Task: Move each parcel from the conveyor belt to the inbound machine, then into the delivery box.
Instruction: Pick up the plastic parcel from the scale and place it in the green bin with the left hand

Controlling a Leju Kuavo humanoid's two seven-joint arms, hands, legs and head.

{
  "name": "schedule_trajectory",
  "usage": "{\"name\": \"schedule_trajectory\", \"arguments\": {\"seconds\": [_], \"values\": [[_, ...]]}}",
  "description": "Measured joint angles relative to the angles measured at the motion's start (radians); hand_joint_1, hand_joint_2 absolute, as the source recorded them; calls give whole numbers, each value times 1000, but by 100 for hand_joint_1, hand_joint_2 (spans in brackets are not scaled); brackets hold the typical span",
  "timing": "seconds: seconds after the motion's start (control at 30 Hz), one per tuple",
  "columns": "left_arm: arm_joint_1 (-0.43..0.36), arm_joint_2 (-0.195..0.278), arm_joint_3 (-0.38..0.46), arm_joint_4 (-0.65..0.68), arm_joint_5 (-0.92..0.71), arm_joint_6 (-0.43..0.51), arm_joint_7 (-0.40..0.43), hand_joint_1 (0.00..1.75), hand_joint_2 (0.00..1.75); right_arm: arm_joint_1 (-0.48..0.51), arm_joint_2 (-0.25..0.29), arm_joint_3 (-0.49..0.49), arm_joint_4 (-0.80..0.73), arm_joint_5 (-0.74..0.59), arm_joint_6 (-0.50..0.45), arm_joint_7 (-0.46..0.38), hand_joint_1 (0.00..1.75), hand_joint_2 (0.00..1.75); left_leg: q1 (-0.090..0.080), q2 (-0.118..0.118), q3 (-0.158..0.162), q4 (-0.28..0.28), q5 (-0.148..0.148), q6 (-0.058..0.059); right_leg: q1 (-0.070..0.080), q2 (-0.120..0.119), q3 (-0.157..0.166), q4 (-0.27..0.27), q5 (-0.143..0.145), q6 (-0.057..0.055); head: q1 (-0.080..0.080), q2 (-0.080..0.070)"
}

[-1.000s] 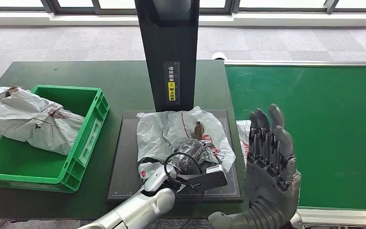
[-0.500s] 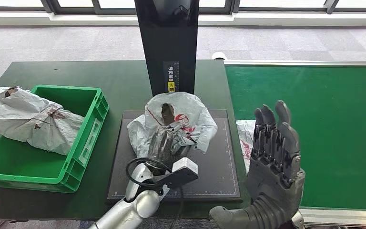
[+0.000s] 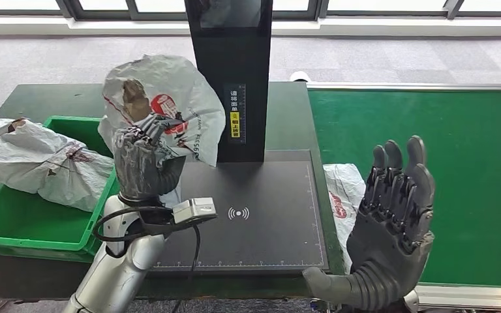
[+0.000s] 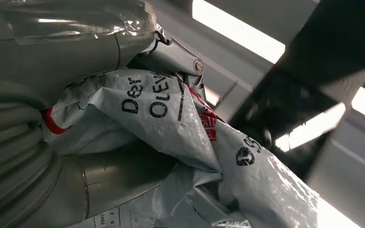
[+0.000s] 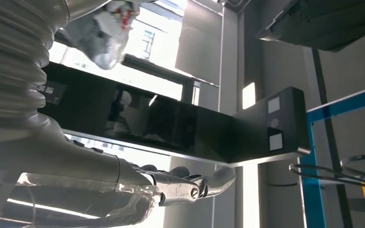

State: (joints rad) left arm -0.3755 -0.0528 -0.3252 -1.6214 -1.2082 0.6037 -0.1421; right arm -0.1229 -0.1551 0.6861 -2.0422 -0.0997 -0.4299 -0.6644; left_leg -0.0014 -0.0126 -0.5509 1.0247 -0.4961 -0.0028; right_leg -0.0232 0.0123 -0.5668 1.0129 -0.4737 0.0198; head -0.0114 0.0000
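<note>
My left hand (image 3: 145, 164) grips a crumpled white plastic parcel (image 3: 169, 104) with red and black print and holds it up in the air, above the left edge of the black scanner pad (image 3: 261, 222) and beside the green delivery box (image 3: 114, 195). The same parcel (image 4: 171, 118) lies pressed against my left hand (image 4: 52, 142) in the left wrist view. My right hand (image 3: 391, 228) stands open and upright, fingers spread, over the near edge of the green conveyor belt (image 3: 443, 163). Another white parcel (image 3: 342, 192) lies at the belt's left edge, partly behind that hand.
The black scanner column (image 3: 231, 72) rises behind the pad. Several crumpled white parcels (image 3: 39, 163) fill the left part of the green box and spill beyond it. The dark green table (image 3: 59, 98) extends behind the box.
My left hand has lifted the parcel off the scanner pad and carried it up and to the left, toward the green box. The pad is now bare. My right hand has drifted slightly right.
</note>
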Motion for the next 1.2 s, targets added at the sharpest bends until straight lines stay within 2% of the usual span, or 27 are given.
{"name": "schedule_trajectory", "arguments": {"seconds": [0.2, 0.37, 0.53, 0.67, 0.8, 0.97, 1.2], "values": [[-134, 41, 111, -1, 0, 12, 38, 175, 175, -28, -30, 46, 36, -39, -69, -17, 0, 175, 1, 0, 0, 0, 2, -1, 1, 0, 0, 1, 2, -2, 0, 0], [-255, 81, 231, 8, -56, 21, 85, 175, 175, -69, -53, 92, 60, -86, -85, -11, 0, 175, 2, 0, 0, 0, 3, -2, 2, 0, -1, 1, 2, -3, 0, 0], [-322, 119, 328, 46, -137, -4, 136, 175, 175, -96, -68, 117, 76, -105, -92, -9, 0, 175, 2, 0, -1, 0, 3, -3, 3, 0, -1, 1, 2, -4, 0, 0], [-345, 164, 383, 139, -231, -56, 204, 175, 175, -105, -81, 128, 87, -119, -98, -6, 0, 175, 3, 2, 0, -1, 3, -3, 3, 2, -2, 1, 3, -4, 0, 0], [-348, 209, 415, 241, -261, -66, 227, 175, 175, -105, -95, 136, 99, -127, -104, -11, 0, 175, 3, 3, -1, -1, 4, -5, 4, 3, -4, 1, 4, -6, 0, 0], [-348, 230, 423, 289, -268, -83, 240, 175, 175, -106, -100, 137, 109, -128, -107, -15, 0, 175, 4, 2, -3, -1, 5, -5, 4, 2, -4, 1, 4, -6, 0, 0], [-307, 242, 434, 395, -271, -229, 303, 175, 175, -105, -113, 137, 119, -139, -108, -11, 0, 175, 4, 2, -3, -1, 5, -5, 4, 2, -5, 1, 4, -6, 0, 0]]}}
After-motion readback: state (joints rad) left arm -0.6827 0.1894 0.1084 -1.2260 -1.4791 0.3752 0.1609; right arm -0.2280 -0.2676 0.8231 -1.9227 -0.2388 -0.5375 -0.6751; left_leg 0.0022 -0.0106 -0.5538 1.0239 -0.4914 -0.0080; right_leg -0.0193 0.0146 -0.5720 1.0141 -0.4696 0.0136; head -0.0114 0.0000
